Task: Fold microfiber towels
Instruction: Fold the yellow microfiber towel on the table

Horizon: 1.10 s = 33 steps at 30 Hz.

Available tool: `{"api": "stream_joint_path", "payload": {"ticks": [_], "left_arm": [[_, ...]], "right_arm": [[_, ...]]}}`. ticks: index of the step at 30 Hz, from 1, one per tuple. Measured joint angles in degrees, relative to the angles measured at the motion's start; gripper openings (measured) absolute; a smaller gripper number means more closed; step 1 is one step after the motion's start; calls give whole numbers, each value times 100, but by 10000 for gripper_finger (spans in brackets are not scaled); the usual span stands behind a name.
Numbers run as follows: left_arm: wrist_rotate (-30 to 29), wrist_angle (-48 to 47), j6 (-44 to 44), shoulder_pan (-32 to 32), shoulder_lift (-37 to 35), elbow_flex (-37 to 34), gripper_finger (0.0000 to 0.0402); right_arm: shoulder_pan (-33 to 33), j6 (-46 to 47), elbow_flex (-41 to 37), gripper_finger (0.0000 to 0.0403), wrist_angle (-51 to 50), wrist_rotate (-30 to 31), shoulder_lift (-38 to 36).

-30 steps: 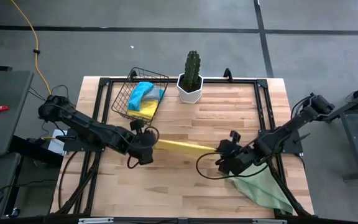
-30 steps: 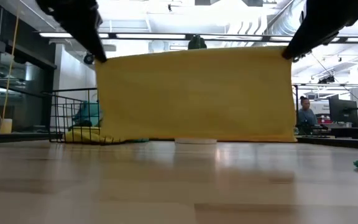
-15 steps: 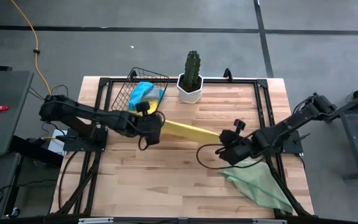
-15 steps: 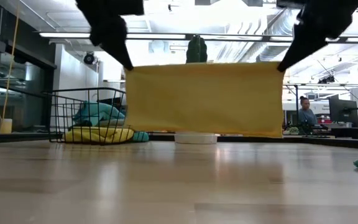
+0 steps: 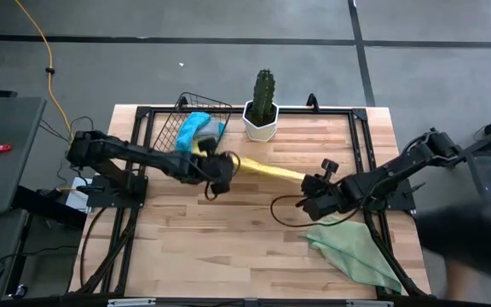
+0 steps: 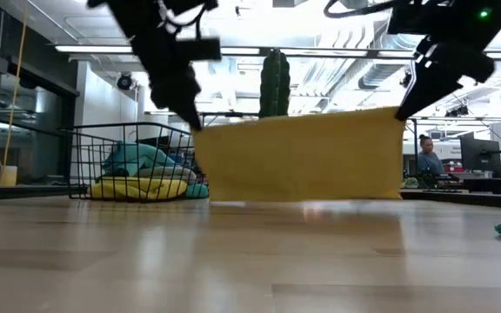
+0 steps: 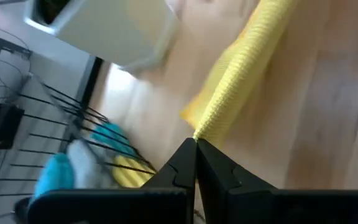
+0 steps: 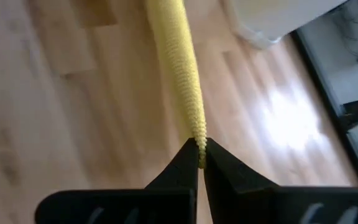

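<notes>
A yellow towel (image 5: pixel 267 170) is held stretched in the air between both grippers, above the middle of the desk (image 5: pixel 228 247). One top corner is pinched by the left gripper (image 5: pixel 226 165), fingers clenched on the cloth, as seen in the left wrist view (image 7: pixel 196 142). The other top corner is pinched by the right gripper (image 5: pixel 317 182), fingers likewise clamped on the cloth edge (image 8: pixel 201 148). In the low view the towel (image 6: pixel 298 156) is seen hanging as a flat sheet, its lower edge just at the desk surface; whether it touches cannot be told.

A wire basket (image 5: pixel 167 134) is placed at about 11 o'clock on the desk, with a turquoise towel (image 5: pixel 193 126) and another yellow towel (image 5: pixel 205 148) piled inside. A potted cactus (image 5: pixel 263 95) in a white pot is set at 12 o'clock, just beside the basket. A pale green towel (image 5: pixel 361 254) is left crumpled at about 4 o'clock, near the desk edge. A seated person (image 6: pixel 425 161) is visible in the room beyond, in the low view.
</notes>
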Motion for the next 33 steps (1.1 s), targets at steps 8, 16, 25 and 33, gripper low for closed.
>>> {"api": "stream_joint_path", "payload": {"ticks": [8, 16, 25, 33], "left_arm": [[-457, 634, -1485, -1120, 543, -990, 0], [-146, 551, -2652, -2390, 658, -1063, 0], [701, 312, -3803, -3096, 655, -965, 0], [739, 310, -3132, -2651, 601, -593, 0]], "right_arm": [[834, 589, 2, 0, 775, -605, 852], [1400, 907, 2, 0, 1942, -1126, 1390], [1549, 1192, 2, 0, 2815, -1936, 1619], [1368, 2573, 2, 0, 2713, -2120, 1619]]}}
